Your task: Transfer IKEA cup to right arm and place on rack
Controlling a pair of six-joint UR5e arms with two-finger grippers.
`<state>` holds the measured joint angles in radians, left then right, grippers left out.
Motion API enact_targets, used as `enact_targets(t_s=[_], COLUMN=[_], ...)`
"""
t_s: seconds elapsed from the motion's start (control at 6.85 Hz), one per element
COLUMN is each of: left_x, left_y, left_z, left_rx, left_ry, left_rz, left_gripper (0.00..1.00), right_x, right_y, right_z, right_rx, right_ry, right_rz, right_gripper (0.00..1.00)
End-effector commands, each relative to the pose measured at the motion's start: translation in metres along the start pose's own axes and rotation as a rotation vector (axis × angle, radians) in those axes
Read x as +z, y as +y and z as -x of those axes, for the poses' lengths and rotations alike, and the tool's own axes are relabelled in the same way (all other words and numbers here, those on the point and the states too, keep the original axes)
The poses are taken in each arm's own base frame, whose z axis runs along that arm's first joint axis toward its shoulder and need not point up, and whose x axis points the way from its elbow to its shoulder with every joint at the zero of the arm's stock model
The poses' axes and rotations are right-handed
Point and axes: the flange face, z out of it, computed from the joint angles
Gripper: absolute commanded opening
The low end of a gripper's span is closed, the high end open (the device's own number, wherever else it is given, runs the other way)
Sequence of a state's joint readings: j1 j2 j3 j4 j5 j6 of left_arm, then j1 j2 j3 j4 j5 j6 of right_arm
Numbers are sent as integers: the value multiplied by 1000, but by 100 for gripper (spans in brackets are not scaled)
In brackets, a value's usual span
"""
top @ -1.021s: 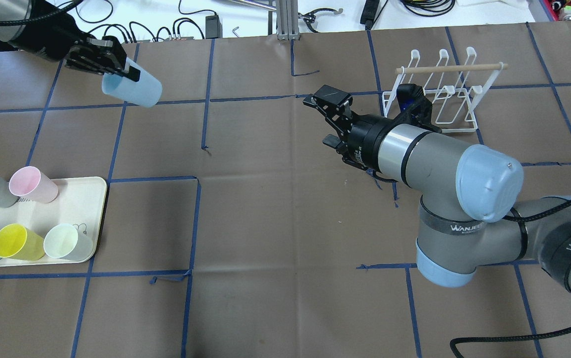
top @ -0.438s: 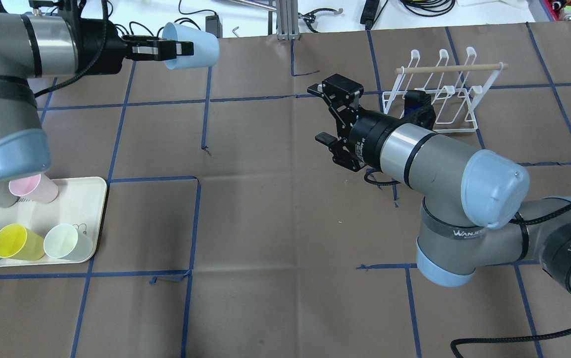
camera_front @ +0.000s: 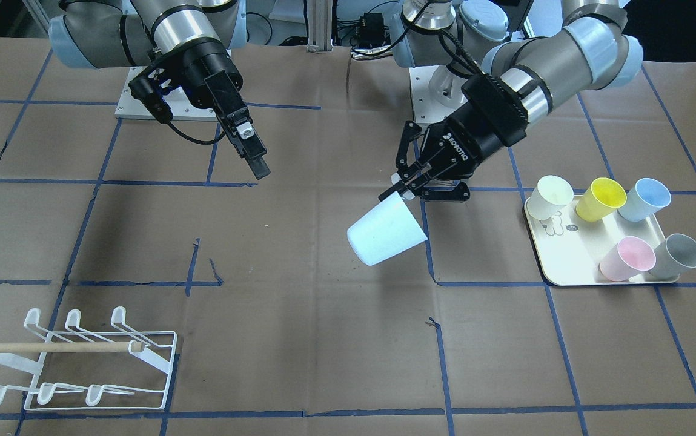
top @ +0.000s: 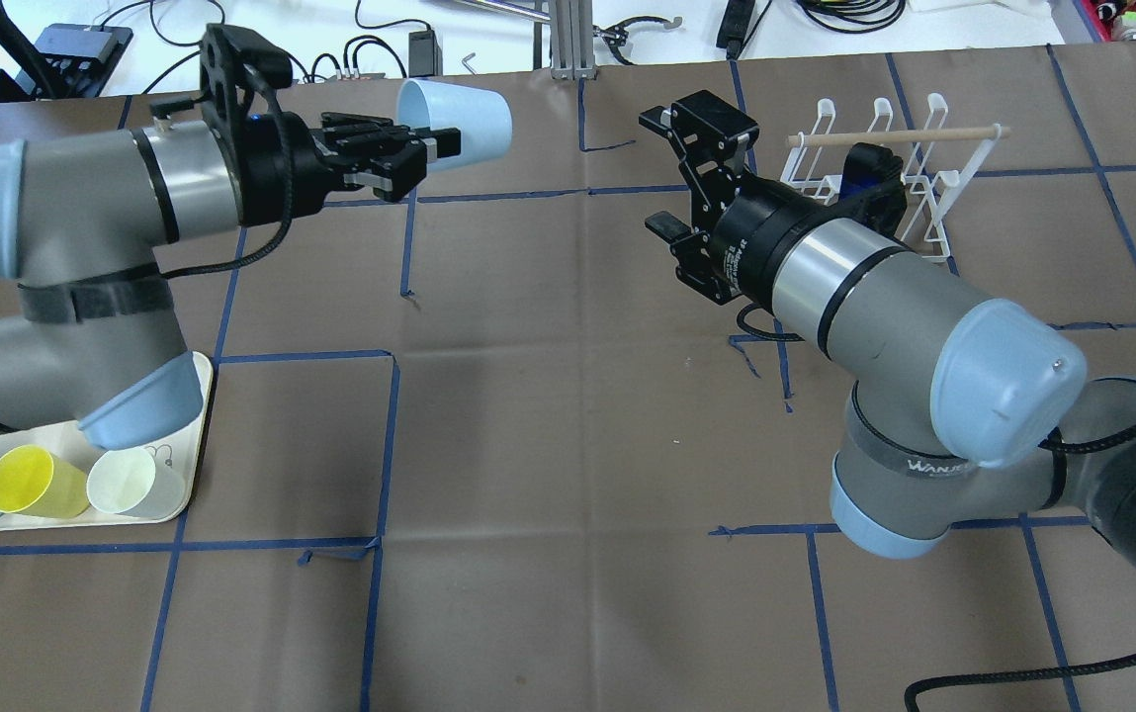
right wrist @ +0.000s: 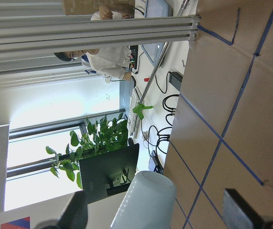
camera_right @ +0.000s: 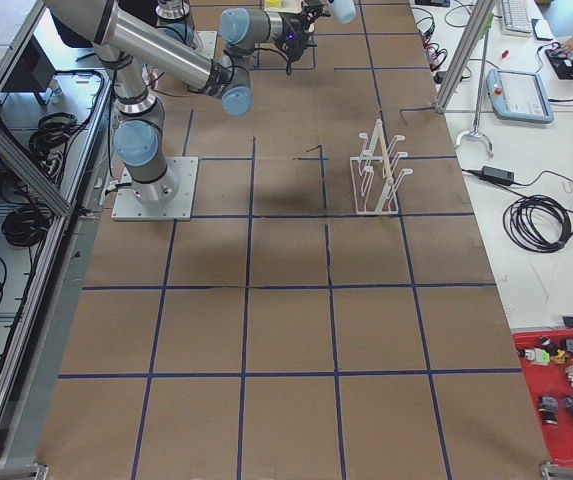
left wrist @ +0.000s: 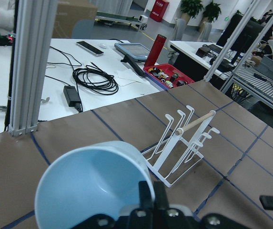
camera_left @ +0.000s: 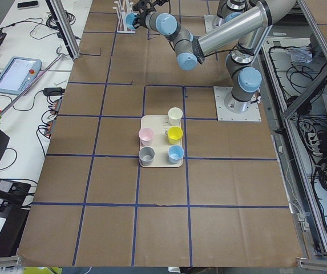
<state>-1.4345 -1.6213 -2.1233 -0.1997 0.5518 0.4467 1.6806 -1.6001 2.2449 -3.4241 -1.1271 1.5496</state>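
Note:
My left gripper (top: 427,150) is shut on the rim of a pale blue cup (top: 459,124) and holds it sideways in the air over the table's far middle-left. In the front view the cup (camera_front: 387,233) hangs below that gripper (camera_front: 405,189); the left wrist view shows the cup (left wrist: 93,186) from its open mouth. My right gripper (top: 674,168) is open and empty, pointed toward the cup with a wide gap between. The right wrist view shows the cup (right wrist: 143,200) ahead between its fingers. The white wire rack (top: 884,188) stands behind the right arm, also seen in the front view (camera_front: 81,357).
A cream tray (camera_front: 566,269) holds several coloured cups at the robot's left front. The left arm's elbow hangs over the tray (top: 177,485) in the overhead view. Cables and an aluminium post (top: 568,40) lie beyond the table's far edge.
The left arm has swung the pale blue cup rightward toward the table's middle. The right gripper has turned and lifted toward it, still open.

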Motion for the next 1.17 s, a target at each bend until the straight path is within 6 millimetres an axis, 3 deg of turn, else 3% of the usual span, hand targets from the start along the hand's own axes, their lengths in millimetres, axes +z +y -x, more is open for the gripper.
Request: enact_targets(t_s=[0.0, 0.44, 0.73, 1.02], left_x=[9, 10, 11, 11], left_y=[41, 44, 46, 46], left_z=[-26, -31, -31, -30], left_rx=[75, 107, 106, 100], left_ry=[10, 31, 30, 29], left_rz=[-39, -70, -79, -77], left_gripper=[0, 0, 0, 0], right_x=[-4, 11, 22, 42], right_y=[7, 16, 15, 30], right_z=[3, -14, -2, -9], right_rx=[4, 153, 161, 181], right_ry=[-8, 135, 153, 195], right_rz=[12, 25, 31, 69], right_gripper=[100, 100, 99, 99])
